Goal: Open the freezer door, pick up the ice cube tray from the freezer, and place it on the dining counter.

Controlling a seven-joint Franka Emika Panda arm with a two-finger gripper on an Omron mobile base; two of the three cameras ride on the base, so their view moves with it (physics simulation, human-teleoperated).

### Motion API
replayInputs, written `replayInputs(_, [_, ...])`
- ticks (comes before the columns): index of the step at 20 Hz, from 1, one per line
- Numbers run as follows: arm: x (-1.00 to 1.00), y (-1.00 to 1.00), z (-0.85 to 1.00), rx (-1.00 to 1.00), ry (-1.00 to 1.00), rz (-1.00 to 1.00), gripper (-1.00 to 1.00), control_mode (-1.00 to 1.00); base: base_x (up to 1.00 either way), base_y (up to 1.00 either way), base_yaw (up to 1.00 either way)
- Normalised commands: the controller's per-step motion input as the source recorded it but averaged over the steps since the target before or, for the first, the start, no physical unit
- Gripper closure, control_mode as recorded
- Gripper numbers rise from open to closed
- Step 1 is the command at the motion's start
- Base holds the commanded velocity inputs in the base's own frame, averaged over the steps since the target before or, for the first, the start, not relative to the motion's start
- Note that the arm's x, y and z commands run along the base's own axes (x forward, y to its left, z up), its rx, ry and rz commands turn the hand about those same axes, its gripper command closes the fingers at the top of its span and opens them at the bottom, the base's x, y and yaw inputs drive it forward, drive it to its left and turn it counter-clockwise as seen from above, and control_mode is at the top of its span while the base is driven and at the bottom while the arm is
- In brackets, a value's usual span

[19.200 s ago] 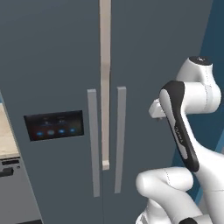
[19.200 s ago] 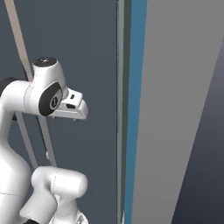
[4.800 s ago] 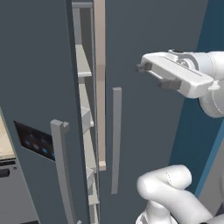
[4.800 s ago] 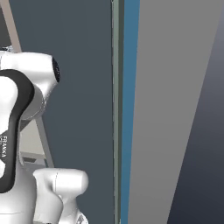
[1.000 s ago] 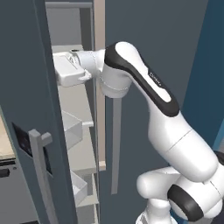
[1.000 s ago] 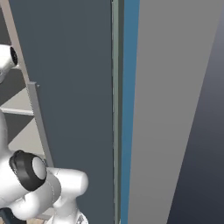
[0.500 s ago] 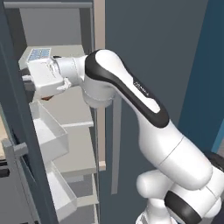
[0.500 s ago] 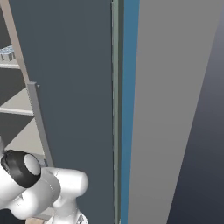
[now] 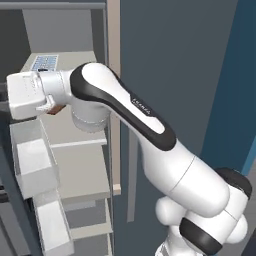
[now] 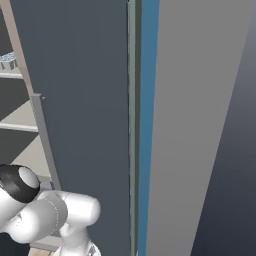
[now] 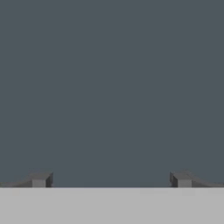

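Observation:
The freezer (image 9: pixel 80 165) stands open, its pale shelves in view. The ice cube tray (image 9: pixel 45 62), white with pale blue cubes, lies on the top shelf; its corner also shows at the left edge of the right base view (image 10: pixel 7 59). The freezer door (image 9: pixel 4 210) is swung far out to the left, with white bins (image 9: pixel 31 160) on its inner side. My white hand (image 9: pixel 27 95) reaches left across the opening, below and left of the tray, close to the door. My gripper (image 11: pixel 111 180) is open, its tips wide apart and nothing between them, facing a flat slate-grey surface. The dining counter is out of view.
The plain grey door (image 9: pixel 170 75) with its bar handle (image 10: pixel 44 145) stays shut to the right of the opening. A small brown bar (image 9: pixel 58 108) peeks out behind my hand on the shelf. A lower door bin (image 9: pixel 50 227) juts out at the bottom left.
My arm has swung further left and the hand has moved left and slightly down. The freezer door has opened wider, nearly out of the left edge. The gripper has stayed open.

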Motion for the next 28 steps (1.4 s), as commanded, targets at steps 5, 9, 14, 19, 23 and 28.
replayInputs(5, [0.00,0.56,-0.08,-0.02,0.00,0.00,-1.00,-1.00,0.00,0.00,0.00])
replayInputs(9, [0.00,0.57,-0.10,-0.03,0.00,0.00,-1.00,-1.00,0.00,0.00,0.00])
replayInputs(14, [0.00,0.44,-0.01,-0.03,0.00,0.00,-1.00,-1.00,0.00,0.00,0.00])
replayInputs(19, [-0.03,0.16,0.00,-0.01,-0.05,0.00,-1.00,-1.00,0.00,0.00,0.00])
replayInputs(23, [-0.19,-0.47,0.00,0.03,-0.14,0.00,-1.00,-1.00,0.00,0.00,0.00])
replayInputs(28, [-0.14,-0.89,0.12,0.00,-0.11,-0.05,-1.00,-1.00,0.00,0.00,0.00])
